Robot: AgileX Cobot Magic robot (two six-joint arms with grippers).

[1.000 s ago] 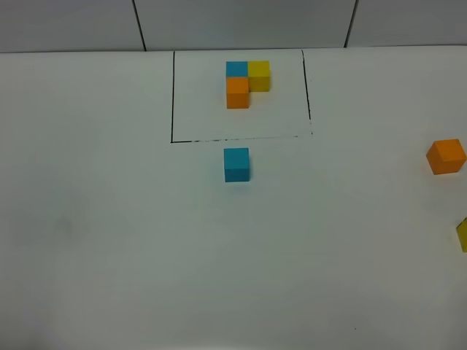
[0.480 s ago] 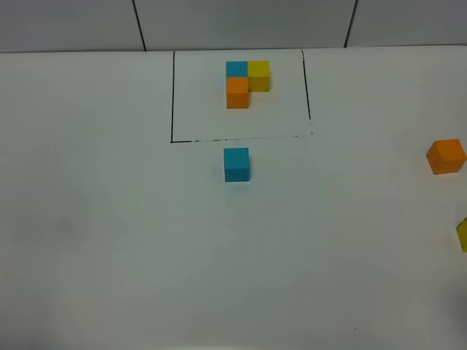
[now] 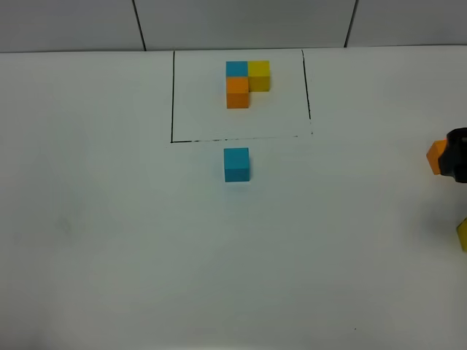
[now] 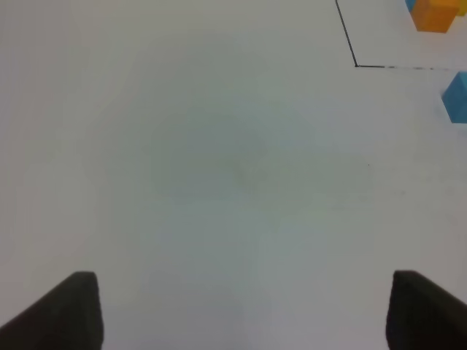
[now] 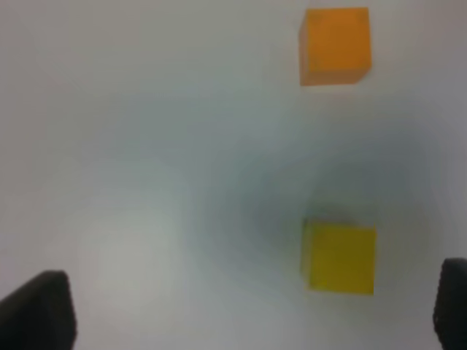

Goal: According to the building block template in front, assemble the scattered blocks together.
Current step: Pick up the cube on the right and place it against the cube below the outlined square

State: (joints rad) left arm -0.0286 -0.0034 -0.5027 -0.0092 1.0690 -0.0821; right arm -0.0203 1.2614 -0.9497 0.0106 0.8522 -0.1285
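At the right edge of the high view, a black part of the right arm [image 3: 457, 154] covers most of the loose orange cube [image 3: 435, 155]. Below it the loose yellow cube [image 3: 462, 235] is cut off by the frame, so only a sliver shows. The right wrist picture is blurred, yet the orange cube [image 5: 336, 45] and the yellow cube [image 5: 340, 257] both show whole there, well apart from each other. In the left wrist picture the loose blue cube [image 4: 457, 96] and the building block template [image 4: 435, 14] are each cropped at the frame edge.

The table [image 3: 109, 240] is plain white. Grey wall panels [image 3: 241, 22] with dark seams run across the top of the high view. The building block template [image 3: 246, 84] sits top centre inside the black outline [image 3: 172, 95], its blue, yellow and orange cubes touching in an L. The blue cube [image 3: 236, 164] lies just below the outline, near mid-frame.

The left gripper [image 4: 244, 299] hangs over bare table, jaws spread wide and holding nothing. The right gripper [image 5: 244, 313] hangs above the orange and yellow cubes, likewise spread wide and empty.
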